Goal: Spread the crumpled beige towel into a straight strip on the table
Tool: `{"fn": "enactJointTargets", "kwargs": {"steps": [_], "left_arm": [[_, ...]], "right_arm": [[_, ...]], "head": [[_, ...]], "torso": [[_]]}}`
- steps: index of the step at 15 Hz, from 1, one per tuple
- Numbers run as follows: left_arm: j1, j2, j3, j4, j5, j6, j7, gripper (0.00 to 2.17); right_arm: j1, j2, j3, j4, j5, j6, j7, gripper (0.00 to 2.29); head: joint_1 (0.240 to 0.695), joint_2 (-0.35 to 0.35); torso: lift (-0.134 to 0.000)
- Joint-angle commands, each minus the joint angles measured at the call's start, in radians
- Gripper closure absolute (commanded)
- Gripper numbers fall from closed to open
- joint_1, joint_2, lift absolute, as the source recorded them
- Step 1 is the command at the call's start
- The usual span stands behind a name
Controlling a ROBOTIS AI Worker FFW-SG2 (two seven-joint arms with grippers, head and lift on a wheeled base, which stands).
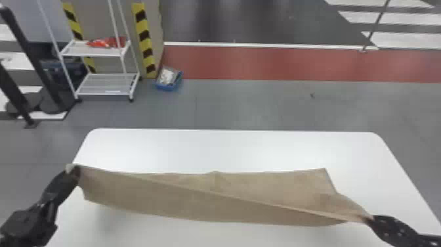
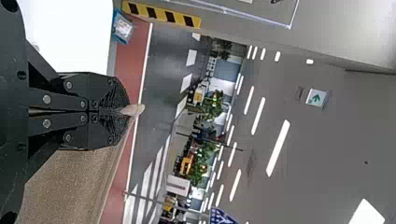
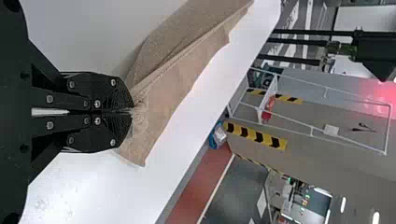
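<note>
Left gripper (image 1: 74, 168): fingers drawn together at the tips, angled forward and inward; left wrist (image 1: 24, 223) behind them, nearer the robot. Right gripper (image 1: 370, 219): fingers likewise brought together, tips directed inward; right arm (image 1: 430, 240) behind them, toward the outer side.

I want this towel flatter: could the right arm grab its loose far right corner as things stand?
Probably not yet: the right gripper is shut on the towel at its right end and would have to let go first. Nothing seems to block the corner itself.
</note>
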Motion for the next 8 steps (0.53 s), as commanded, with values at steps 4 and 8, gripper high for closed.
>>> {"fn": "enactJointTargets", "kwargs": {"steps": [4,8], "left_arm": [[0.011,0.003,0.000,0.073,-0.069,-0.090,0.018,1.70],[-0.055,0.001,-0.005,0.079,-0.186,-0.038,0.079,1.70]], "right_arm": [[0.015,-0.026,-0.026,0.087,0.018,-0.052,0.007,1.12],[-0.105,-0.028,-0.027,0.119,0.021,0.067,0.025,1.12]], "head": [[0.695,-0.032],[0.695,-0.052]], "torso": [[0.000],[0.000]]}}
